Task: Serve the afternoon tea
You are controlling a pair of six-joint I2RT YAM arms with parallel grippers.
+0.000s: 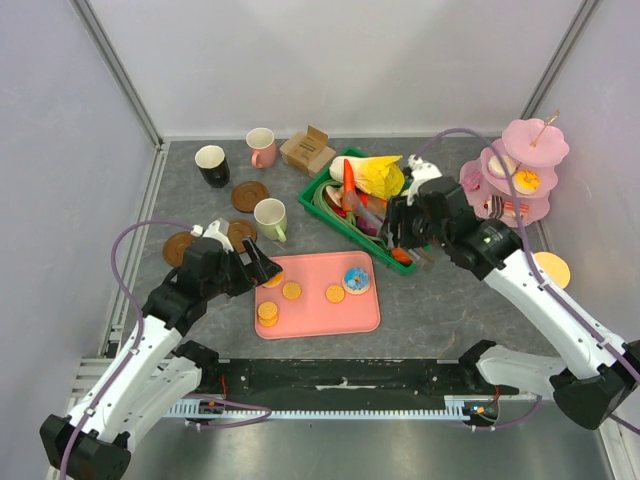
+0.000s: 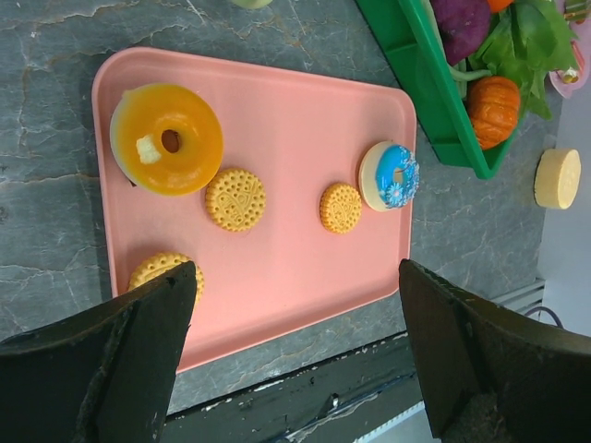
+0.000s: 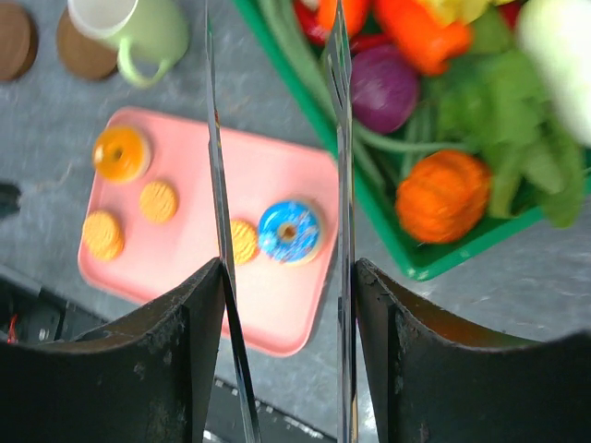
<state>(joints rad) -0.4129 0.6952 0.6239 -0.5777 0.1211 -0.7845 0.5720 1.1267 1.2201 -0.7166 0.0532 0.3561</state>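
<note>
A pink tray (image 1: 318,322) holds an orange iced donut (image 2: 166,138), a blue iced donut (image 1: 355,280), and four round orange biscuits (image 2: 235,198). My left gripper (image 1: 262,265) is open and empty, low over the tray's left end beside the orange donut; in the left wrist view (image 2: 297,277) its jaws stand wide apart. My right gripper (image 1: 405,235) holds thin metal tongs (image 3: 217,185), hovering between the green crate and the tray, with the blue donut (image 3: 289,231) seen between the tong blades. Black (image 1: 211,165), pink (image 1: 261,147) and pale-green (image 1: 270,218) mugs stand at the back left among brown coasters (image 1: 250,196).
A green crate (image 1: 325,210) of toy vegetables sits in the middle back, with a pumpkin (image 3: 443,194) in it. A cardboard box (image 1: 307,150) stands behind it. A pink tiered stand (image 1: 515,180) with sweets is at the right, and a pale round disc (image 1: 550,270) lies near it.
</note>
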